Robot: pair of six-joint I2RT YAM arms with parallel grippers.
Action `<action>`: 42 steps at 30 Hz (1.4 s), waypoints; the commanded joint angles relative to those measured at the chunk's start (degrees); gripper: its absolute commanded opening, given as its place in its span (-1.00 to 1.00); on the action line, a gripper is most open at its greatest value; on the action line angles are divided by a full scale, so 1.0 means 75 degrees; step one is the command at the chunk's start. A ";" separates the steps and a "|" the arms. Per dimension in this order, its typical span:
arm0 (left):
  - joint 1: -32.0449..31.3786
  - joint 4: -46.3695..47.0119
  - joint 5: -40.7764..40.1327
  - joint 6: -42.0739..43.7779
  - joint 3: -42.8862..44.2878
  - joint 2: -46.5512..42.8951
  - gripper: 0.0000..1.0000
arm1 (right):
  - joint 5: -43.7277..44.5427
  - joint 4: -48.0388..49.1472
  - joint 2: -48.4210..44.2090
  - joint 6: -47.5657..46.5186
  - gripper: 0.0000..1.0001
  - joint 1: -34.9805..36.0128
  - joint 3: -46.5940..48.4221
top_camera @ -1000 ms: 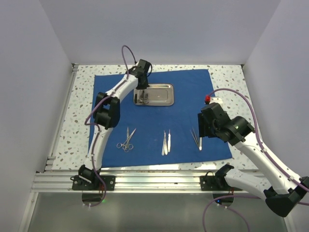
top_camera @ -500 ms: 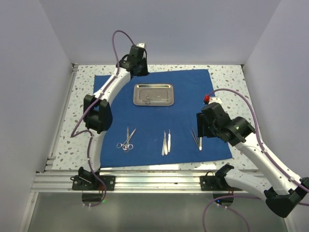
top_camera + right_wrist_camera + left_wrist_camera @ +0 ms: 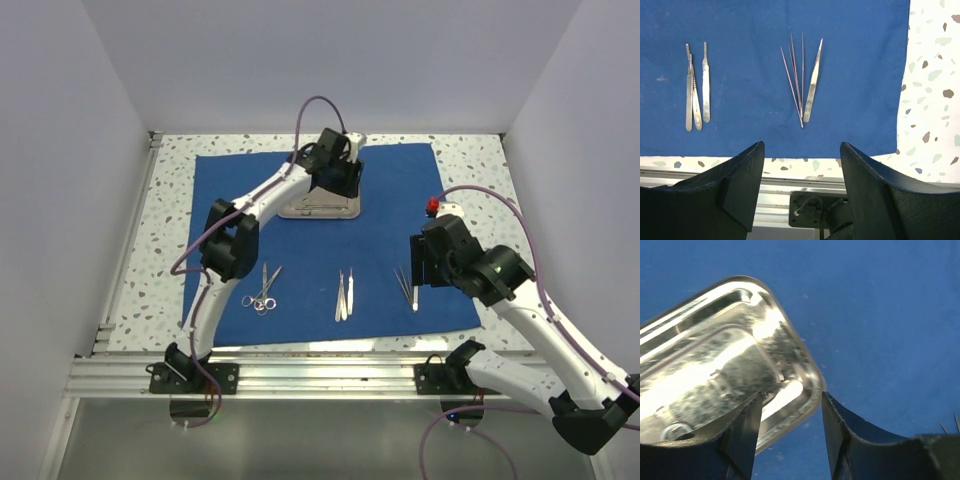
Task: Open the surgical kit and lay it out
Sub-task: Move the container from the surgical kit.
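Three small groups of silver instruments lie in a row on the near part of the royal-blue cloth wrap [image 3: 385, 225], which is spread flat on the speckled worktop [image 3: 165, 250]. At the left are the ring-handled scissors [image 3: 262, 291], their rings toward the near edge. In the middle are three slim flat-handled tools [image 3: 695, 95], side by side. At the right lie the tweezers [image 3: 812, 82] with a fan of thin needle-like probes [image 3: 795, 80] just beside them on the left. All three groups are well apart from one another. The shiny steel tray [image 3: 715, 370] sits on the far part of the cloth, roughly in the middle, with its far right part hidden in the top view. The left arm [image 3: 250, 200] reaches over it there. Its jaws are spread, and in the wrist view the tray's rounded corner and rim lie in the gap between the two dark fingers [image 3: 740, 440]; whether they touch the rim cannot be told. The right arm [image 3: 495, 272] hangs over the near right corner of the cloth. Its jaws are spread wide with nothing between them, above the cloth's near hem and short of the tweezers. An aluminium rail [image 3: 320, 375] runs along the worktop's near edge.
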 commanded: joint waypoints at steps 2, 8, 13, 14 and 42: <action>-0.0235 0.0301 0.0578 0.0852 0.0202 0.0146 0.10 | 0.0309 -0.0230 -0.0098 0.0167 0.32 0.0004 0.0124; -0.0376 0.0032 0.0112 0.1730 0.0156 0.0287 0.12 | 0.0403 -0.0347 -0.0098 0.0342 0.32 0.0003 0.0124; -0.0411 -0.0144 -0.0979 0.2235 -0.0137 0.0345 0.10 | 0.0368 -0.0371 -0.0017 0.0436 0.32 -0.0008 0.0101; -0.0411 -0.0168 -0.1189 0.2386 -0.0173 0.0369 0.10 | 0.0356 -0.0359 -0.0005 0.0448 0.32 -0.0008 0.0101; 0.0069 -0.0144 -0.2515 0.1966 0.0483 0.1623 0.41 | 0.0203 -0.0160 0.0897 0.0226 0.32 -0.0008 0.0312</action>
